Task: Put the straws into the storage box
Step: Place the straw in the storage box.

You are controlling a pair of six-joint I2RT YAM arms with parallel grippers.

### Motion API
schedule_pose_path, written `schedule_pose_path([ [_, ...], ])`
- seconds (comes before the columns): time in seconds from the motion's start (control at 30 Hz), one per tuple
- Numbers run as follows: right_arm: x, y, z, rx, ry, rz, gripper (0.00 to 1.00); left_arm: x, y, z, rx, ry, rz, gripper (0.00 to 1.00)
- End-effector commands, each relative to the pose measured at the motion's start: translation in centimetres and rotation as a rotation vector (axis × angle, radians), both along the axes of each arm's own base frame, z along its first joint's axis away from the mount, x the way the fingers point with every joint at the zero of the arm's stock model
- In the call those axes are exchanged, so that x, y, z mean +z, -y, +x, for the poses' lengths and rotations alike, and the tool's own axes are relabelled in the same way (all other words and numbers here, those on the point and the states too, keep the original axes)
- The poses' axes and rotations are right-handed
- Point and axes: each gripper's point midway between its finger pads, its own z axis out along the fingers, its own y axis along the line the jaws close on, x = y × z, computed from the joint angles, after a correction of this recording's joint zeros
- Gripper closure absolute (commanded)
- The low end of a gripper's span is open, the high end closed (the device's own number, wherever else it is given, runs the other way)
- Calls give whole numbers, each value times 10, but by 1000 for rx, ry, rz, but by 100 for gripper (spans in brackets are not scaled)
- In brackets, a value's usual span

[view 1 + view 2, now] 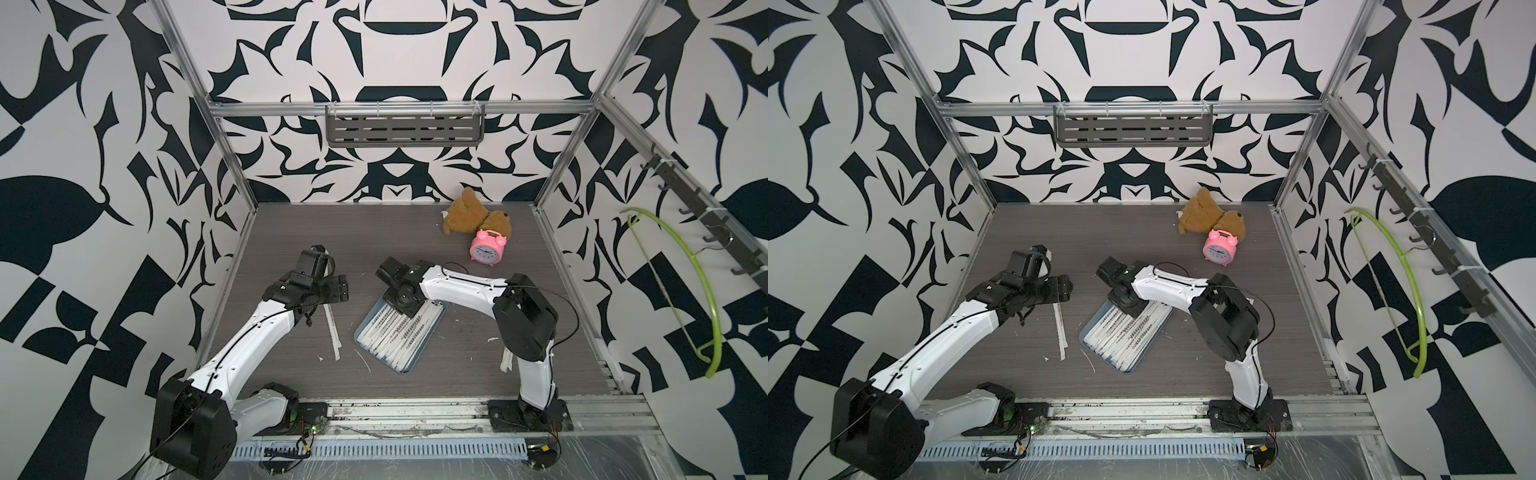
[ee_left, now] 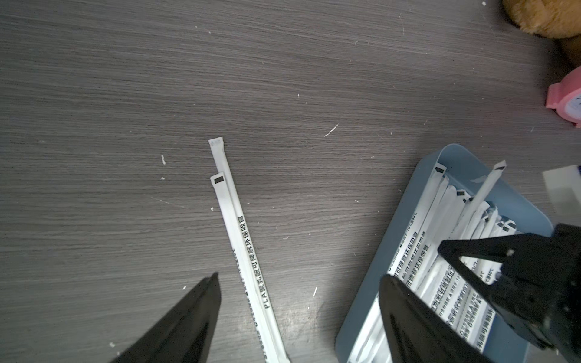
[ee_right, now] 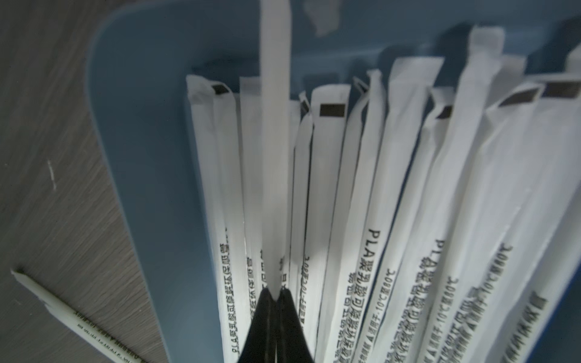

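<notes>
Storage box: the shallow blue-grey rectangular plastic tray (image 1: 405,371) (image 1: 1128,371) lay near the middle of the dark grey wood-grain surface (image 1: 374,232). In both top views its long sides ran from 7 to 1 o'clock.
Straws in the box: a packed layer of long flat white paper-wrapped straws (image 1: 390,338) (image 3: 408,188) with dark print lay lengthwise inside and covered most of the floor.
Right claw: the black right claw (image 3: 276,295) (image 1: 402,306) pointed down over the tray's 1 o'clock end. Its tips were pressed together on a single white straw (image 3: 273,125) (image 2: 485,185), which tilted up with its free end raised above the layer.
Left claw: the black left claw (image 2: 298,276) (image 1: 332,291) hovered at 9 o'clock of the tray, its fingers (image 2: 195,314) wide apart and holding nothing.
Loose straws: two overlapping wrapped straws (image 1: 333,332) (image 1: 1060,328) (image 2: 242,239) lay flat on the surface below the left claw. They were at 9 o'clock of the tray, clear of its rim, and ran roughly 12 to 6 o'clock.
Further sticks: more white wrapped sticks (image 1: 506,360) lay at 4 o'clock of the tray, partly hidden behind the right arm, so their number could not be told.
Bystanders: a brown plush bear (image 1: 465,212) and a round pink alarm clock (image 1: 487,249) sat just beside each other at 1 o'clock, well apart from the tray.
</notes>
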Motion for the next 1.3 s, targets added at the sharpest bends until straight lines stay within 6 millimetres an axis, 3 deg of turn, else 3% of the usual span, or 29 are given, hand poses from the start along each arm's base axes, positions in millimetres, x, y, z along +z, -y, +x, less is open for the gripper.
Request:
schedule_pose_path([
  [0.0,16,-14,5,-38,18,57,100,-8,-6,-9,12,-35,17,14],
  [0.2,12,-17,-2,-43,-6,60,100,-9,-8,-10,21,-43,16,14],
  [0.33,13,-16,-6,-42,-18,52,92,-15,-13,-12,62,-80,19,14],
  [0.4,16,-17,-6,-31,-19,54,88,-21,-20,-13,101,-112,24,20],
  [0.53,28,-17,-4,4,8,44,82,-34,-35,-15,184,-166,17,24],
  [0.8,52,-10,-8,28,27,54,78,-35,-58,-13,292,-164,-19,31],
  [1.07,94,26,17,126,202,-45,79,-58,-49,-14,274,-260,-40,39],
  [1.27,91,43,10,240,211,-123,79,-87,-48,-20,287,-361,-23,53],
])
